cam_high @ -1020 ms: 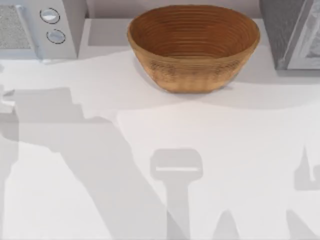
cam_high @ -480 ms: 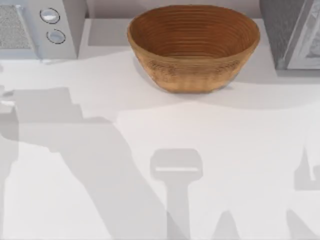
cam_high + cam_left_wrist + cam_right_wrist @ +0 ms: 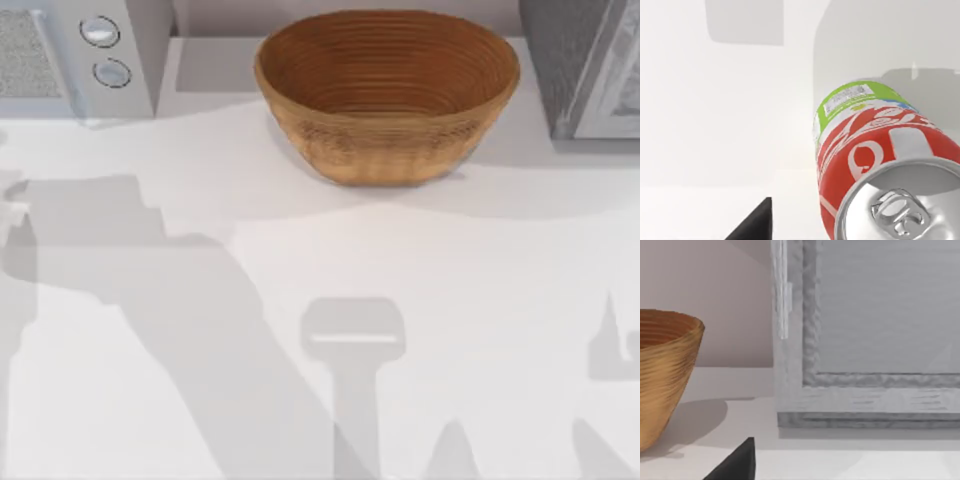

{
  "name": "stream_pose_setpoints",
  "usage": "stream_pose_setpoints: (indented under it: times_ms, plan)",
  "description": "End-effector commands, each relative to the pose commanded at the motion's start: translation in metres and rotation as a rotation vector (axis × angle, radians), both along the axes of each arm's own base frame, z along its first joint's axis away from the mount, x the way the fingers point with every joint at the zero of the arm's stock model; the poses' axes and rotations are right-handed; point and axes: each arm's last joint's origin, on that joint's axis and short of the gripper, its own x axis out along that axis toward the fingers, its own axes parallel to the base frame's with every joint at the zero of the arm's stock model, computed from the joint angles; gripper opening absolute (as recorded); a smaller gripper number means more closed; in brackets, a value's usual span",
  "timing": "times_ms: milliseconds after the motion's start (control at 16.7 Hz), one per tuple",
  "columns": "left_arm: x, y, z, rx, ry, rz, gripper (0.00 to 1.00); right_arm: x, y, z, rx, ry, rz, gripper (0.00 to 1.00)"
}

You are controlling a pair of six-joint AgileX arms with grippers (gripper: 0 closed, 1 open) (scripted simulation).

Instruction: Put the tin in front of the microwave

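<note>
The left wrist view looks down at close range on the small red-and-green drink tin with a silver top (image 3: 875,165), above the white table (image 3: 420,270); whether that gripper is clamped on it I cannot tell. At ten o'clock sits the light grey-white microwave with two round knobs (image 3: 100,55), at twelve the brown woven basket (image 3: 388,95), at two the darker speckled grey appliance (image 3: 570,60).

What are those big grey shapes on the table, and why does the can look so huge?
Top view: the grey shapes on the table are shadows, and the basket casts one too. Left wrist view: the tin sits very close to the camera, so it looms large.
</note>
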Motion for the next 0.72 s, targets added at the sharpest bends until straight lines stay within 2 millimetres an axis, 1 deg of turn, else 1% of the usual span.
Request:
stream_pose_setpoints:
  times_ms: [420, 540, 720]
  plan:
    - [0.000, 0.000, 0.000, -0.001, 0.001, -0.001, 1.00, 0.000, 0.000, 0.000, 0.000, 0.000, 0.000, 1.00]
    - [0.001, 0.000, 0.009, -0.001, 0.003, -0.001, 1.00, 0.000, 0.000, 0.000, 0.000, 0.000, 0.000, 1.00]
    - [0.001, 0.000, 0.032, -0.001, 0.004, -0.001, 1.00, 0.000, 0.000, 0.000, 0.000, 0.000, 0.000, 1.00]
